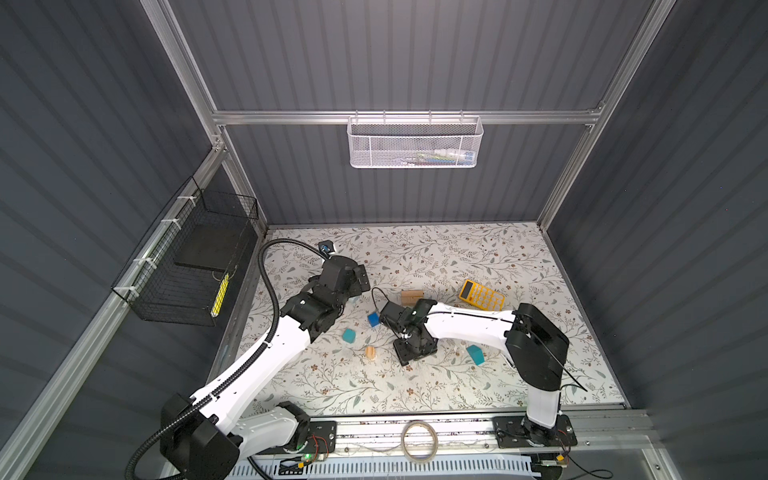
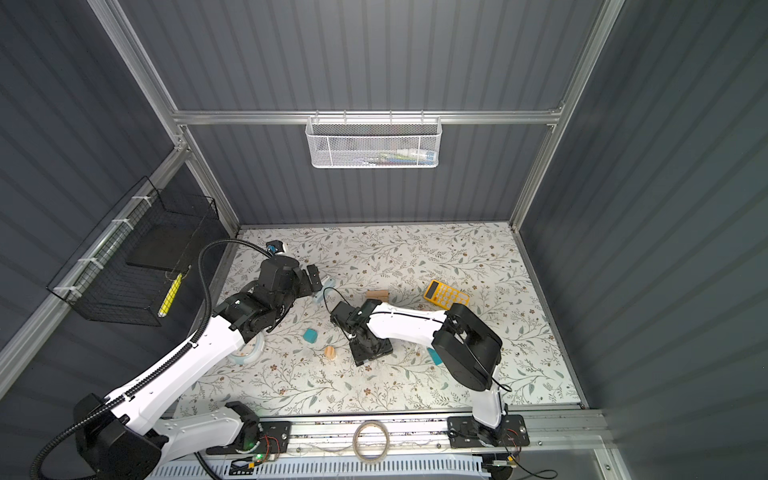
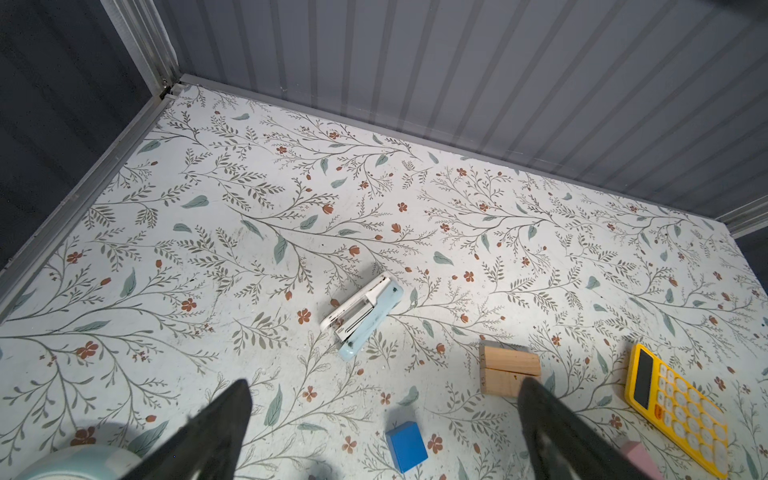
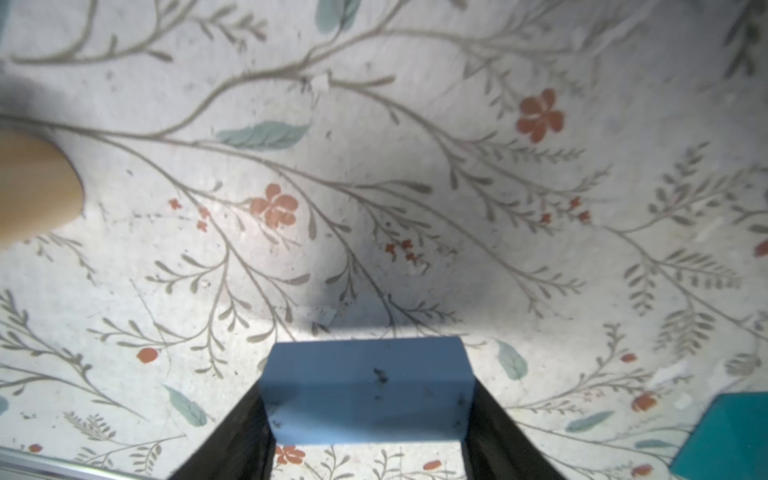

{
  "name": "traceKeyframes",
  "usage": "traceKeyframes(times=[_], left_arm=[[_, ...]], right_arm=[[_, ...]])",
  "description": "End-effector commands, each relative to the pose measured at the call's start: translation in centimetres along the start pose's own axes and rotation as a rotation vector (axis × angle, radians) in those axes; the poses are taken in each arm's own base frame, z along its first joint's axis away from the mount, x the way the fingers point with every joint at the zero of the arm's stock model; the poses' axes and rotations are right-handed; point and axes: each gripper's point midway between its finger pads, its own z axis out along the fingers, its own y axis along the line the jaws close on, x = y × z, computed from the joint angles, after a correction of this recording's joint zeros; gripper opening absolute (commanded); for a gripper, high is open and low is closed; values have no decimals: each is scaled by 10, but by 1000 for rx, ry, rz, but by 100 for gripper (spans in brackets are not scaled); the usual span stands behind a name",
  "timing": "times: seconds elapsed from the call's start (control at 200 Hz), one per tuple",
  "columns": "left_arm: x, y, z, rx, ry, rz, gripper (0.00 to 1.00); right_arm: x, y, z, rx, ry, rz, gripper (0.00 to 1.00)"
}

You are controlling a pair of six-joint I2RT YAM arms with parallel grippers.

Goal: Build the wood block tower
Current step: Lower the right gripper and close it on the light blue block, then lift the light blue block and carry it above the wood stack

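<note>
Right wrist view: right gripper (image 4: 368, 392) grips a light blue block (image 4: 365, 370) near the rounded tan piece; left gripper (image 3: 383, 385) gapes wide.

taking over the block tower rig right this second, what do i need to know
Left hand: open, empty, above the table near the stapler.
Right hand: closed on the light blue block, low over the table.
Blocks: two tan bars lie together near the yellow calculator. The dark blue block, teal block, rounded tan piece, second teal piece and pink block lie loose and apart.
Done: nothing stacked on the tan bars yet.
Left: place the light blue block, then stack the rest.
</note>
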Motion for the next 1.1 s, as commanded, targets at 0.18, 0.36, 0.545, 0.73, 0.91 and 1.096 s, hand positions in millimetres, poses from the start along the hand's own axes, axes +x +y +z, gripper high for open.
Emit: traceKeyframes(times=[0.18,0.36,0.545,0.73,0.91,1.096], left_arm=[[0,6,5,-22,-4,15,100],[0,9,8,-30,-1,24,100],[0,9,12,-33,2,28,100],[0,15,17,-53,13,30,100],[1,18,23,-55,19,27,100],[6,20,31,-60,48,29,100]], right_arm=[[-61,-27,-39,-21,-117,172,55],[-88,-39,-41,-15,-142,219,54],[-116,-52,-44,31,-162,250,54],[-136,-64,-33,46,-155,300,54],[-153,-71,-27,43,-169,342,54],[-166,-69,-17,35,-162,369,54]])
